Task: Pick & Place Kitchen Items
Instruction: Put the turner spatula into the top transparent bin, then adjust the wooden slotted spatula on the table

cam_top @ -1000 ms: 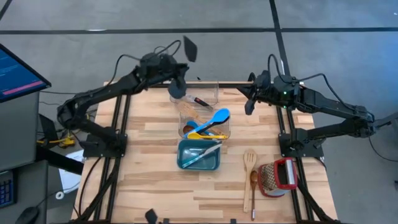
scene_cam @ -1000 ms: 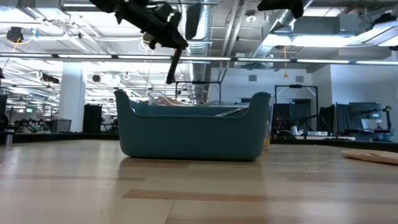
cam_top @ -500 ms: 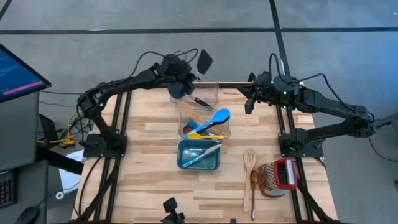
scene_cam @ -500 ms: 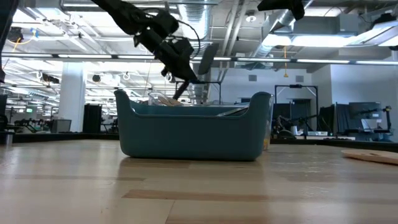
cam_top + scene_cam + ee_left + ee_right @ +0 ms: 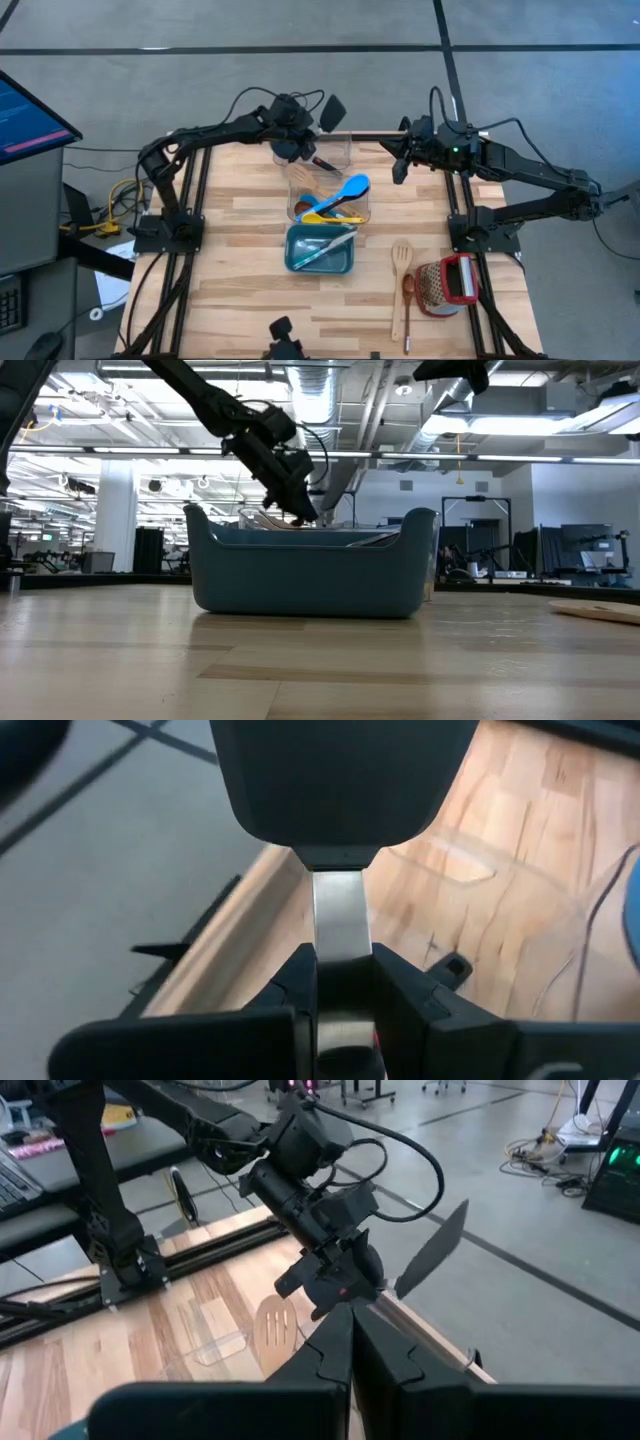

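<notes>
The left tool (image 5: 312, 133) is clenched on the metal shank of a black spatula (image 5: 333, 109); the left wrist view shows that strip pinched between its two fingers (image 5: 300, 982), the dark blade filling the picture beyond them. A second ago this tool hung over the far left corner of the farther clear bin (image 5: 330, 180) with the blade pointing away from the worktop (image 5: 240, 260). Since then the arm has stretched toward the right and dropped, and the blade has swung round to stick out past the worktop's far edge. In the low view the tool (image 5: 293, 480) has come down to just above the rim line of the teal tub (image 5: 310, 575), which stands in front of it.

The spatula is therefore in the air above the farther clear bin, not yet set down. The nearer clear bin already carries a blue spoon (image 5: 350, 187), a yellow spoon (image 5: 322, 216) and a pale slotted spatula (image 5: 274, 1328). My reading is that the carry is nearly over and lowering and letting go come next.

Two wooden utensils (image 5: 402, 262) lie on the worktop near the right, beside a red grater (image 5: 447, 283), unplaced. The right tool (image 5: 398, 166) hangs clenched and empty over the far right corner.
</notes>
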Tool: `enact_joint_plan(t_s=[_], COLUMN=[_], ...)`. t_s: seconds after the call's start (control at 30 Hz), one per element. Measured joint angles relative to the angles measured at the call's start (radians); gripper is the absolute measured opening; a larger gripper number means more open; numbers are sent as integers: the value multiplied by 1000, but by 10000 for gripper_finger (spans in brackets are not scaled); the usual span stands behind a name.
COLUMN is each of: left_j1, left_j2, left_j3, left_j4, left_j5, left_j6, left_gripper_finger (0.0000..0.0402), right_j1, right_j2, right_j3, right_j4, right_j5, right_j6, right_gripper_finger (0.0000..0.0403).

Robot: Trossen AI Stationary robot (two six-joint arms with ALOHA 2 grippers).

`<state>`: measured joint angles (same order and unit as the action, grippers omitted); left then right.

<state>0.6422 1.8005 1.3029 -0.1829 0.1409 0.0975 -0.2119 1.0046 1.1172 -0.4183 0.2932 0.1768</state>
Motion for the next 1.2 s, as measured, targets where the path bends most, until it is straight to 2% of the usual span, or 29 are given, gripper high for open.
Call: enact_joint_plan(t_s=[0.33,0.7,1.2], left_j1=[-1,-3,-3], left_j2=[107,145,131], left_j3=[0,0,-1], left_j4=[-9,4,89], left_j5=[44,48,-18], left_j6=[-26,-27,-26], left_gripper_finger=[45,49,120], right_j1=[0,-7,-5], right_j2=[32,59,58], right_j3=[0,0,0], right_j4=[-22,-51,-78], right_j5=[1,0,-4], right_j6=[-2,0,0], right_gripper_finger=[0,0,0])
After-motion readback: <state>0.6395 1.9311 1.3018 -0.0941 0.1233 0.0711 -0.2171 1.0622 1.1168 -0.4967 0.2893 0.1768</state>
